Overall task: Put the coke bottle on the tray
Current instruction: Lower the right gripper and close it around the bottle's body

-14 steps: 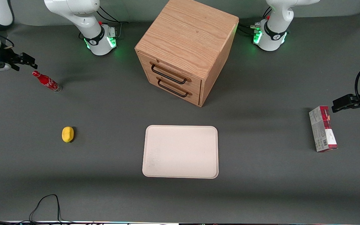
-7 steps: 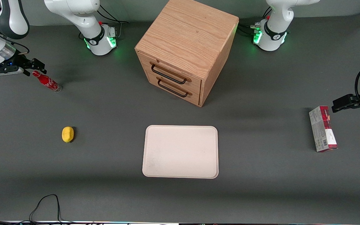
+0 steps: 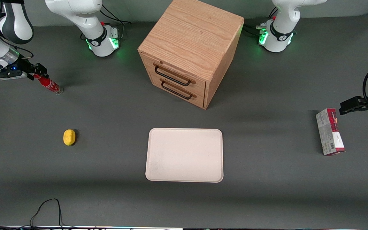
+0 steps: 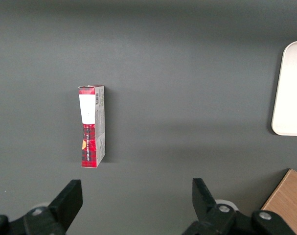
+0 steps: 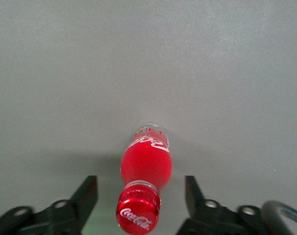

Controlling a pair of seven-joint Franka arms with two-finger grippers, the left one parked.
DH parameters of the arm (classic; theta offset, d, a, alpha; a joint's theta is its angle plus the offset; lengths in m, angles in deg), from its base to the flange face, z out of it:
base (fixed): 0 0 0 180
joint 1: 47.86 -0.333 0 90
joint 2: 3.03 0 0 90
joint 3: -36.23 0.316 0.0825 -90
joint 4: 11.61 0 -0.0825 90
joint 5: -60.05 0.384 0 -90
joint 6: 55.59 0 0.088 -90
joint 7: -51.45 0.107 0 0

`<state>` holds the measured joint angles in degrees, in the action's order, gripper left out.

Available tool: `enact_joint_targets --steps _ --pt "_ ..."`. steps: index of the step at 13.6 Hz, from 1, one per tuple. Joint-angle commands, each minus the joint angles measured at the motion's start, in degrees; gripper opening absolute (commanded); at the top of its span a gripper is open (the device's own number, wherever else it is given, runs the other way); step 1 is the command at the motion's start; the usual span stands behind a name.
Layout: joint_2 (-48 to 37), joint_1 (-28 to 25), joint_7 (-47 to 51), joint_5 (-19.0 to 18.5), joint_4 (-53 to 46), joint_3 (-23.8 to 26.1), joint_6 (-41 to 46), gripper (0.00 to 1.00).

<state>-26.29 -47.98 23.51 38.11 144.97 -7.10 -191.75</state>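
Note:
The coke bottle (image 3: pixel 49 85), slim and red with white script, stands upright on the grey table toward the working arm's end. My right gripper (image 3: pixel 38 71) hangs over its cap, fingers open. In the right wrist view the red cap (image 5: pixel 138 214) and the bottle (image 5: pixel 146 164) sit between the two open fingers (image 5: pixel 84 196), which do not touch it. The cream tray (image 3: pixel 184 155) lies flat near the table's middle, nearer the front camera than the wooden drawer cabinet, with nothing on it.
A wooden two-drawer cabinet (image 3: pixel 190 51) stands at mid-table. A yellow lemon (image 3: pixel 69 137) lies between the bottle and the front edge. A red-and-grey carton (image 3: pixel 330 131) lies toward the parked arm's end. A black cable (image 3: pixel 46 210) loops at the front edge.
My right gripper has come down over the bottle's cap, and now straddles it. The bottle has not moved.

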Motion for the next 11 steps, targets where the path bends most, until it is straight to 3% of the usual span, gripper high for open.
enact_joint_targets --steps 1,2,3,6,7,11 --pt "0.84 -1.11 -0.72 -1.0 -0.22 -1.05 -0.6 0.15" --pt "0.84 -2.16 -0.19 -0.91 -0.31 -1.05 -0.25 0.03" --pt "1.02 -2.43 0.08 -0.57 -0.48 -1.05 1.06 0.0" --pt "0.85 -2.78 2.18 -0.47 -2.06 0.43 5.27 0.0" --pt "0.41 -3.57 3.84 -0.13 -3.81 2.97 8.42 0.0" --pt "2.33 -3.31 6.49 13.47 -18.63 19.04 24.32 0.0"
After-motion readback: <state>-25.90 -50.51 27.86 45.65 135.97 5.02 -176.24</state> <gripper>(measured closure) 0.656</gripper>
